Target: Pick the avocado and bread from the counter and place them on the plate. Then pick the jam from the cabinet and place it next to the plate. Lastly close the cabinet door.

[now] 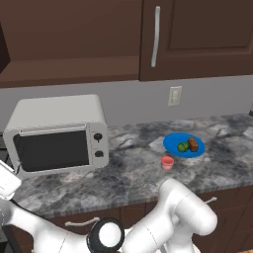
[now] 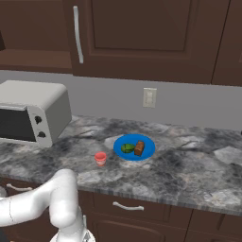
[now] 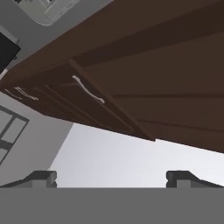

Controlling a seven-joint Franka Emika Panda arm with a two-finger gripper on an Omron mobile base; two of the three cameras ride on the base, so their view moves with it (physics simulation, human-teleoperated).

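Microwave (image 1: pixel 57 133) at left on table (image 1: pixel 123 175). Jam (image 1: pixel 168 163) just beside plate (image 1: pixel 173 144), at its 7 o'clock. Avocado (image 1: pixel 183 147) and bread (image 1: pixel 193 145) on plate, bread's long axis toward wall. Cabinet door (image 1: pixel 197 37) above. Gripper (image 3: pixel 111 177) spread apart, holding nothing, facing cabinet underside.

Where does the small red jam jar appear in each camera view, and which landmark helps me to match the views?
Left base view: the small red jam jar stands on the grey marbled counter, centre-right, near the round blue plate.
Right base view: the jar is left of centre, to the left of the plate.
Hand view: not in it; dark wooden cabinets are seen from below.
Shared landmark: the white wall outlet.
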